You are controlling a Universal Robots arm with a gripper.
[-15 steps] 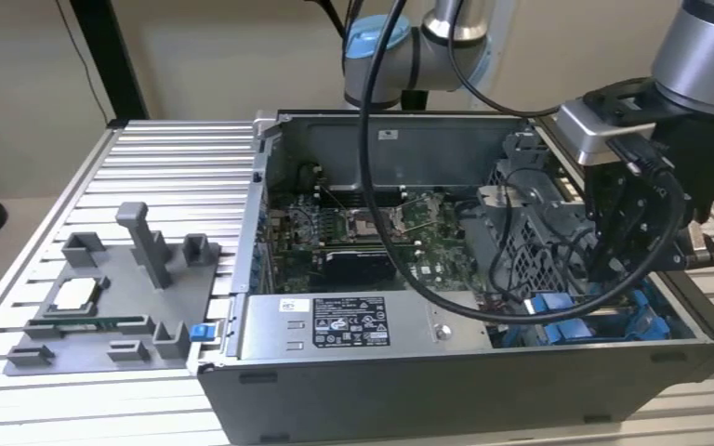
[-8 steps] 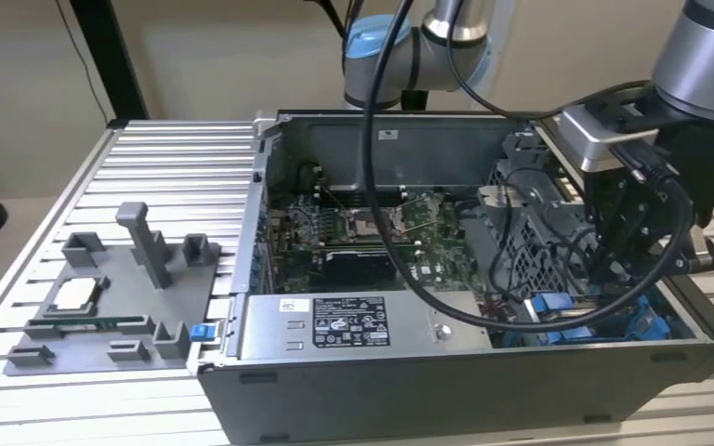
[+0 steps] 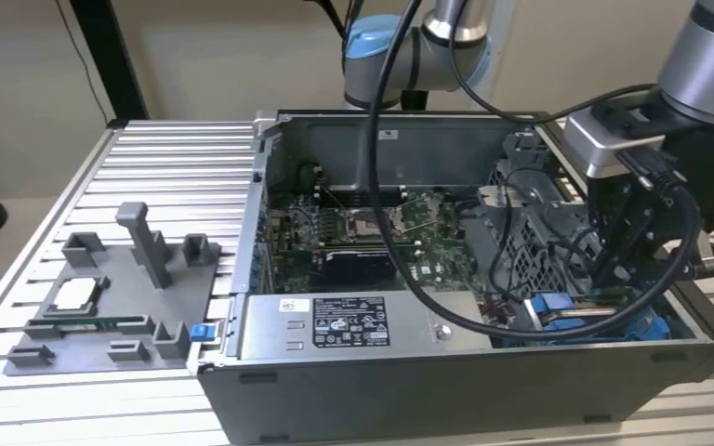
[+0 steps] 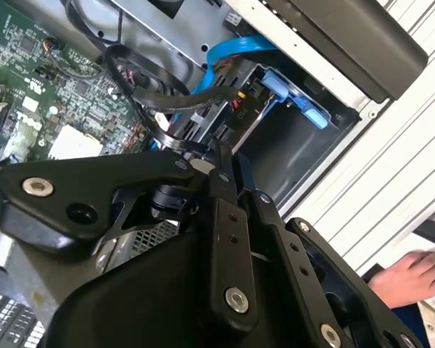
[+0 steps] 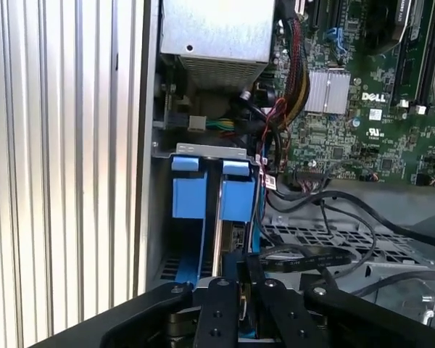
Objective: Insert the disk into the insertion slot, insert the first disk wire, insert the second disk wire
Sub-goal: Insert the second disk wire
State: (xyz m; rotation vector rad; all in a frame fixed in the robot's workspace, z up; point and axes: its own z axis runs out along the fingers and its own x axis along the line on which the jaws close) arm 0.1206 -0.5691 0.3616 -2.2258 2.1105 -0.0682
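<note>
From where I stand, the arm reaches down into the open computer case [image 3: 456, 372], into the corner next to the power supply box [image 3: 332, 327]. The end effector [image 3: 615, 279] hangs there just above the insertion slot [image 5: 203, 151]. In both wrist views the end effector [image 4: 221, 154] [image 5: 243, 281] has its fingers drawn narrow, almost together. A dark bit sits between them, but I cannot tell whether that is a plug being pinched or just cable behind. The disk [image 5: 235, 201] seems to me already seated in the slot. Its blue frame stands on edge one bay in from the case's outer wall, and its long axis runs along that wall, straight ahead of the fingertips and very near them. Black cables [image 5: 312, 255] loop across the perforated cage [image 5: 333, 239] right beside the fingers, and a blue cable [image 4: 232, 51] curves past the slot, so that corner of the case is crowded. The circuit board [image 3: 370, 232] lies farther in, towards the middle of the case. The case rests on a ribbed metal desk [image 3: 171, 167]. A person's hand [image 4: 413, 275] lies on the desk just outside the case wall.
</note>
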